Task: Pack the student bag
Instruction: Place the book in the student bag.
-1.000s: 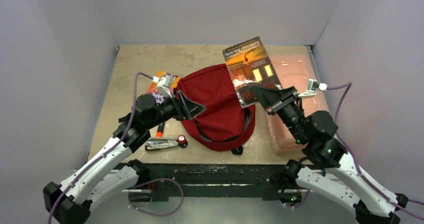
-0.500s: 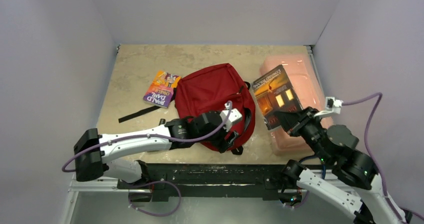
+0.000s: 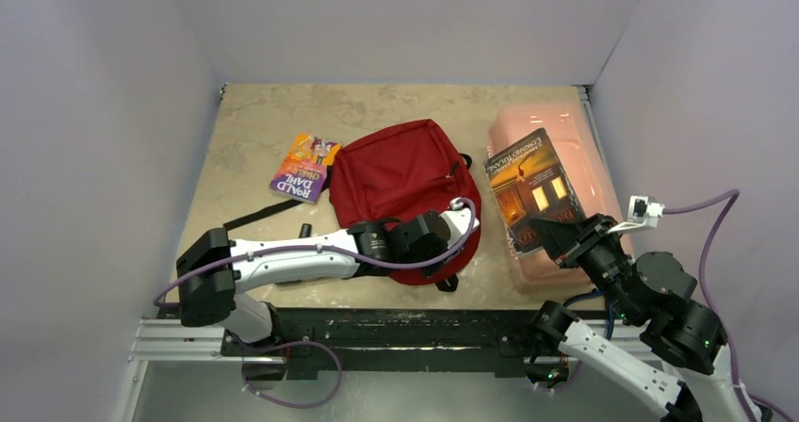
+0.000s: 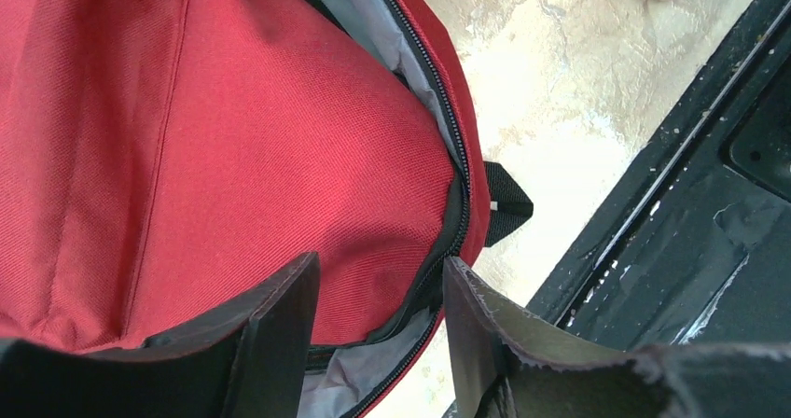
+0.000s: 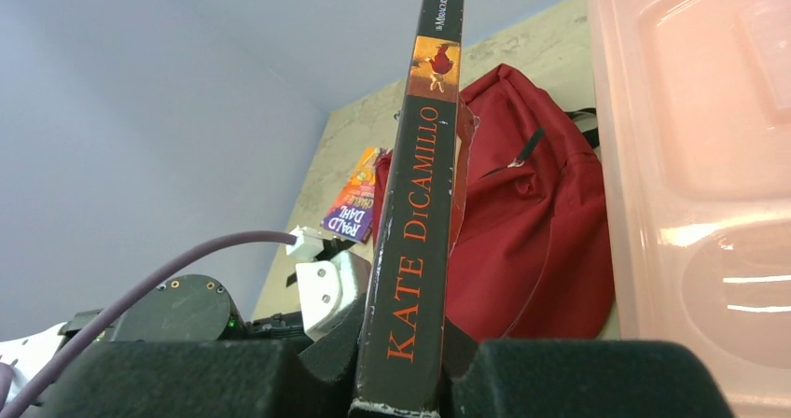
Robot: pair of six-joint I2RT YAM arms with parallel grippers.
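The dark red fabric backpack (image 3: 400, 182) is lying on the counter (image 3: 245, 130), soft and limp, so its zippered rim is judged the best hold. The left pincer (image 4: 378, 287) is straddling that rim, spread. The right pincer (image 5: 401, 334) is pinching a dark paperback book (image 5: 424, 203).

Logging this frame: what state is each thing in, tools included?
student bag: flat on the table, zipper open at its near edge, grey lining showing.
left tool: open, fingers either side of the bag's unzipped edge.
right tool: shut on the Kate DiCamillo book.
Kate DiCamillo book: closed, held in the air by the pink box.
Roald Dahl book: closed, flat on the table left of the bag.
pink box: lid seemingly on.
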